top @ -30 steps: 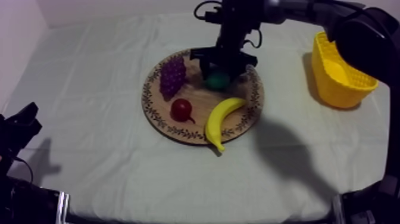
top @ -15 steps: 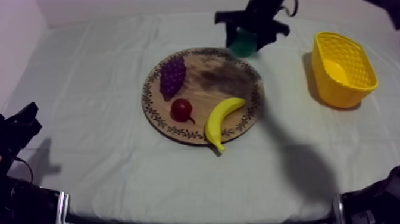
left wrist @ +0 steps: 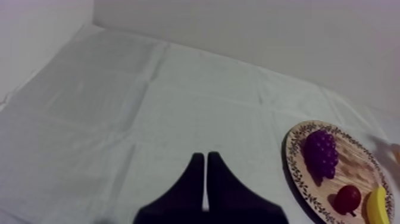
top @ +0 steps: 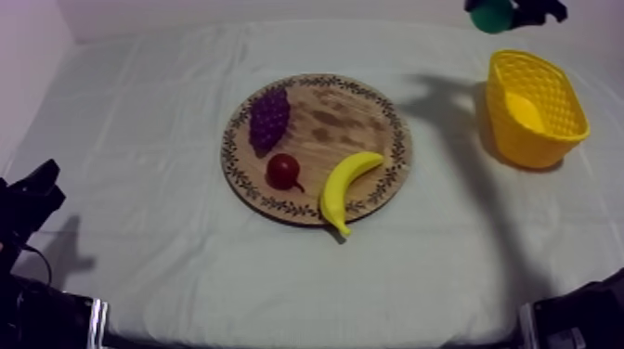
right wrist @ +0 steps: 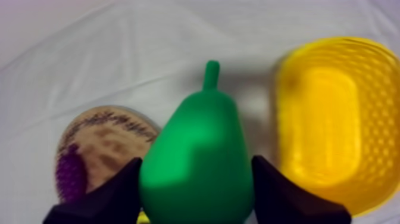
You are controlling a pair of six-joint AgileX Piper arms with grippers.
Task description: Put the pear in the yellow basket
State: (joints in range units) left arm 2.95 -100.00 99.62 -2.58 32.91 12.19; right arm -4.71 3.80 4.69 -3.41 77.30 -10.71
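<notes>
Left gripper (left wrist: 205, 156) parked near, fingers pressed together on nothing. Mid-table, the wooden board (top: 401, 148) has lost its fruit: only grapes (top: 269, 119), small red fruit (top: 282, 170) and banana (top: 345, 186) remain. Far right, the right gripper (right wrist: 195, 170) clamps the pear (top: 490, 15), whisked off the board within a second, now high, just beyond the yellow basket (top: 557, 139): pick done, drop pending

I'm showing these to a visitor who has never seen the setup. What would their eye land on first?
The bright green pear, held aloft in the right gripper close to the yellow basket. Next, the round wooden board mid-table, carrying grapes, a small red fruit and a banana. The left gripper sits shut over bare cloth.
</notes>
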